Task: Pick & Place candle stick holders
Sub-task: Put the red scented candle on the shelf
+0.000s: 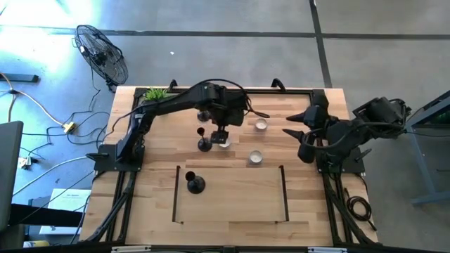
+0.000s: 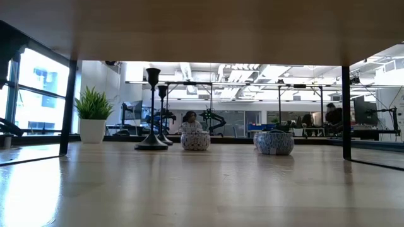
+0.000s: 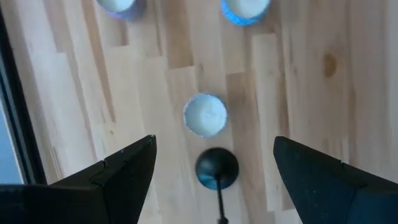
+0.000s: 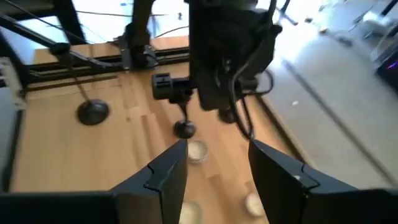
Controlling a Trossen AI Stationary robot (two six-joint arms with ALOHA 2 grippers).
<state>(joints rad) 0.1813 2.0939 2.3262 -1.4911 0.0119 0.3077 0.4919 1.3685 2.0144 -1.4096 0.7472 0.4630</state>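
Left gripper (image 3: 214, 171), jaws spread wide, hangs directly above a small black metal candlestick holder (image 3: 217, 169) with round domed base and thin upright stem, which sits beneath and between its fingers; likely rigid, light, top-heavy and slippery, best pinched mid-stem.

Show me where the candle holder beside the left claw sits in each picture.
High: holder mid-table, beside the left gripper.
Low: left of centre, the front holder.
Left wrist: holder between the open fingers.
Right wrist: holder at centre, under the left gripper.
Landmark: the white cup next to it.
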